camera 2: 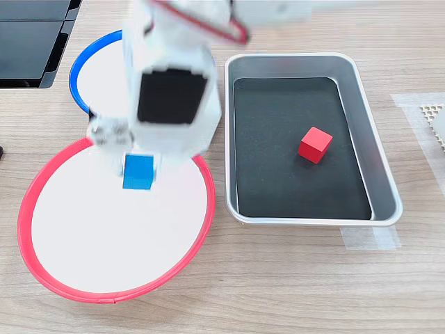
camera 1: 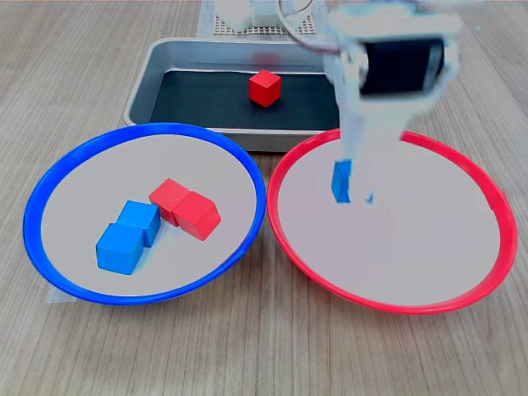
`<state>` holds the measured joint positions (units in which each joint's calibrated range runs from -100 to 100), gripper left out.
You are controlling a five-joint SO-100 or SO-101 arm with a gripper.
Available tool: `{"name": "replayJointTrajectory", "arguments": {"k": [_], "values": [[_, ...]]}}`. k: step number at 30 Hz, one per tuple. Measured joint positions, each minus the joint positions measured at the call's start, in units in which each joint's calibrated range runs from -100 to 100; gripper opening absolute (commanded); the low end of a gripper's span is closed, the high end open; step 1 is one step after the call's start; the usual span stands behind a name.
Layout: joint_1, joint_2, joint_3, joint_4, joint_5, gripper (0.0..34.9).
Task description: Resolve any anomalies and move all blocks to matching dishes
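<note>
Nearest the lens in the first exterior view: the two round, shallow dishes on a pale wood-grain table, side by side, rims almost touching; blue-rimmed dish on the first exterior view's left, red-rimmed dish on its right; both smooth, with matte pale grey insides.

Blue-rimmed dish holds four small matte cubes in a loose cluster: two blue blocks touching each other, and two red blocks touching each other just beside them toward the dish's middle.

Third blue block sits over the red-rimmed dish, in its far half in the first exterior view; in the second exterior view it shows as a clean square face below the arm's blurred white body; whether it rests on the dish floor or hangs clear cannot be told.

Gripper is white plastic, motion-blurred, reaching down into the red-rimmed dish; its fingers sit close on either side of the blue cube and appear clamped on it; a black rectangular motor face shows above.

Behind the dishes: rectangular grey metal tray with rounded corners and a flat black liner; one red block lies alone on the liner, well apart from the walls; in the second exterior view it sits right of centre. Clear tape lies at the tray's near edge in the second exterior view.
</note>
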<state>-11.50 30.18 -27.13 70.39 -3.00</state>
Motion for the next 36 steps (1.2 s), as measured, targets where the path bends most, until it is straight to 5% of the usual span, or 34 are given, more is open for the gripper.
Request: {"name": "replayJointTrajectory", "arguments": {"k": [7,14,18,22,36], "values": [[10.7,-6.0,1.1,3.8,3.9,0.8],[18.1,-1.4,1.0,-1.1,8.1,4.9],[20.0,2.5,-0.5,-6.6,9.2,10.5],[21.1,5.4,-2.4,-9.5,10.1,20.5],[17.8,2.0,0.0,4.6,16.5,16.6]]}}
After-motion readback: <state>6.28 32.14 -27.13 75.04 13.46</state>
